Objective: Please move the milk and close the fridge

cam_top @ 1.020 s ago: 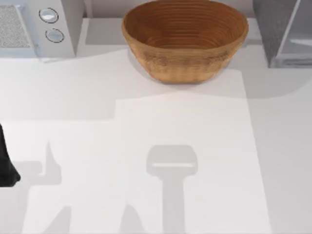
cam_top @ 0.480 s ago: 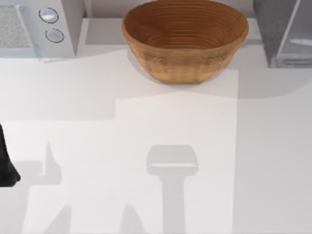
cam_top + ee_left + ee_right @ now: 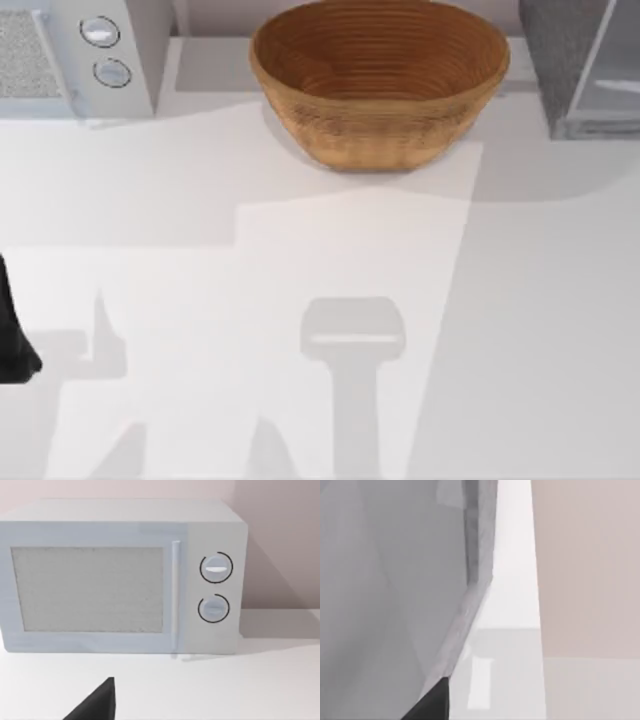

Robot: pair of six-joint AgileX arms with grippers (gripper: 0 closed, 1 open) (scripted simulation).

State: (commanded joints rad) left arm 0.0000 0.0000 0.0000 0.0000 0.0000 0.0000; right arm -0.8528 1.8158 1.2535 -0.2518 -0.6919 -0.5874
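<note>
The fridge (image 3: 556, 52) stands at the table's far right corner, with its dark speckled side towards the basket and a pale-grey panel (image 3: 612, 70) beside it. In the right wrist view that pale-grey fridge panel (image 3: 390, 590) is very close, and a dark part of my right gripper (image 3: 433, 703) sits just below its edge. The milk is out of view. My left arm (image 3: 12, 340) is parked at the table's left edge. A dark part of my left gripper (image 3: 100, 706) points at the microwave.
A large wicker basket (image 3: 380, 80) stands at the back middle. A pale microwave (image 3: 75, 50) with two round knobs (image 3: 216, 568) is at the back left. Arm shadows lie on the white table (image 3: 300, 230). A pink wall (image 3: 590, 565) rises behind the fridge.
The shadow over the right side of the table has spread to the left. The left arm, the basket and the microwave have not moved.
</note>
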